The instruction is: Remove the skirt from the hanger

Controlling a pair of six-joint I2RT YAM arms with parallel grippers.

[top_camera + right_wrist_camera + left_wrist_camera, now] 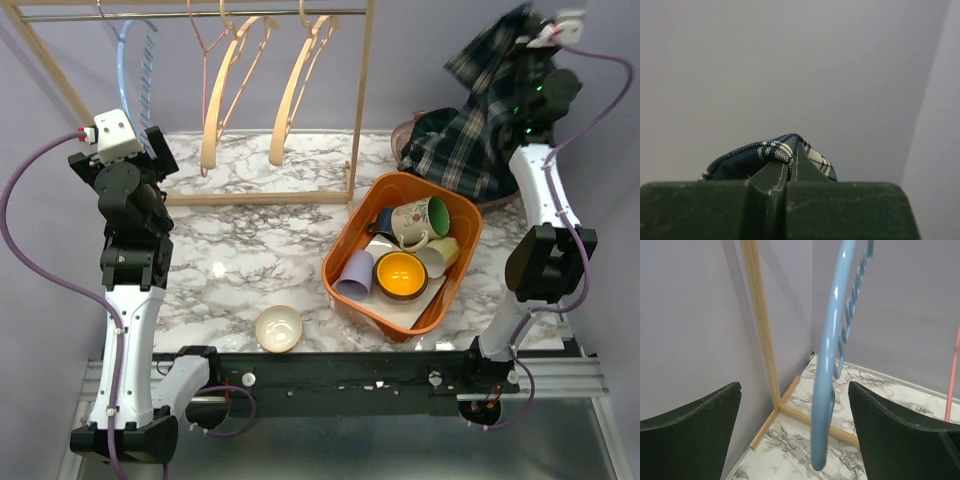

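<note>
Top external view is showing a white bowl [279, 328] sitting on the marble tabletop [240, 260] nearest the bases, between the two arms. Below the right gripper [792, 165], toward the left arm, an orange basket [340, 262] is holding mugs and cups. The right gripper is pinching a fold of the plaid skirt [470, 140] between closed jaws, holding it up while the lower folds are draping down into a round brown basket. The left gripper [794, 390] is gaping wide, with a blue hanger [827, 380] dangling between its fingers. The wooden rack [360, 90] is standing beyond.
</note>
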